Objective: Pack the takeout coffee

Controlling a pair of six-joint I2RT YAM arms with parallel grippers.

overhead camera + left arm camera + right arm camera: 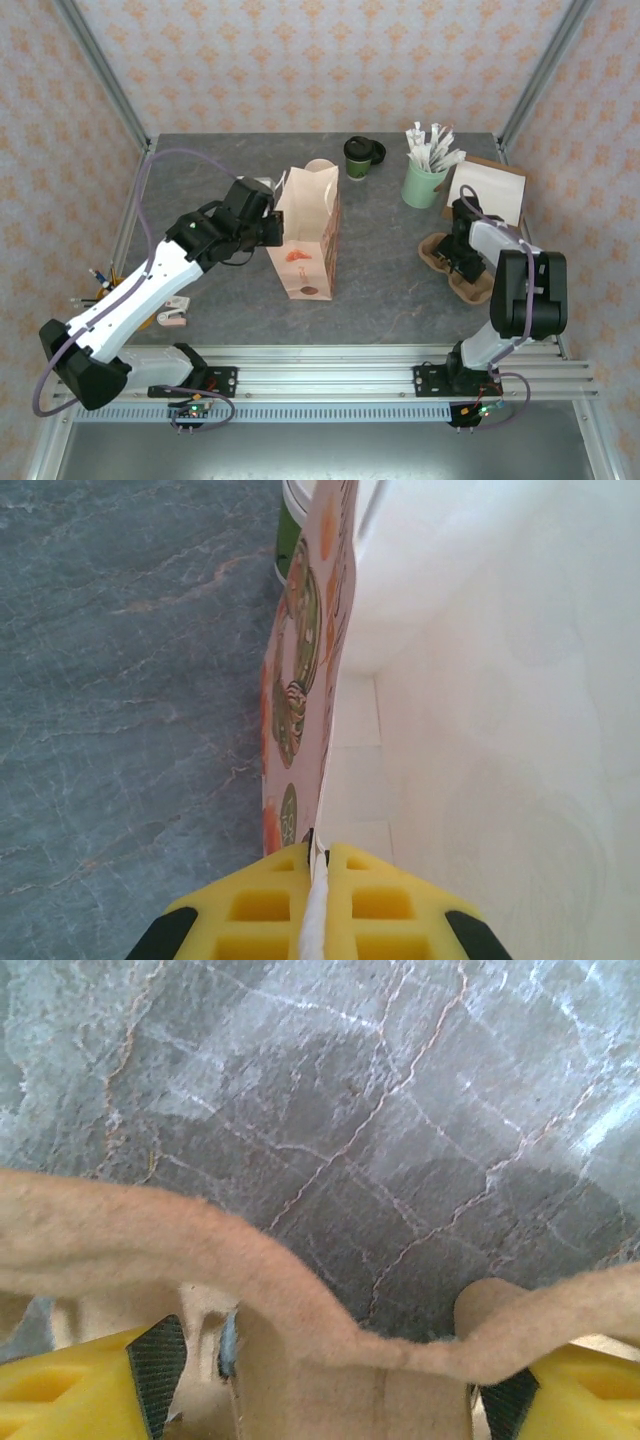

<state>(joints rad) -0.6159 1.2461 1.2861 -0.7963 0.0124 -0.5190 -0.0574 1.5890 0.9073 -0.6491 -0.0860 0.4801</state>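
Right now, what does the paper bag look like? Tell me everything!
The paper bag is pale pinkish cream with orange and green pictures printed outside, and plain white inside. It stands upright on the grey stony table with its top open. The left hand is shut on the edge of one thin paper wall. A green cup with a cream rim sits at its far end.

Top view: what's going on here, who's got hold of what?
The left gripper is pinched shut on the rim of the standing paper bag, holding it. The right gripper is down at the pulp cup carrier, its fingers straddling the carrier's edge. A lidded coffee cup stands beyond the bag, not yet packed.
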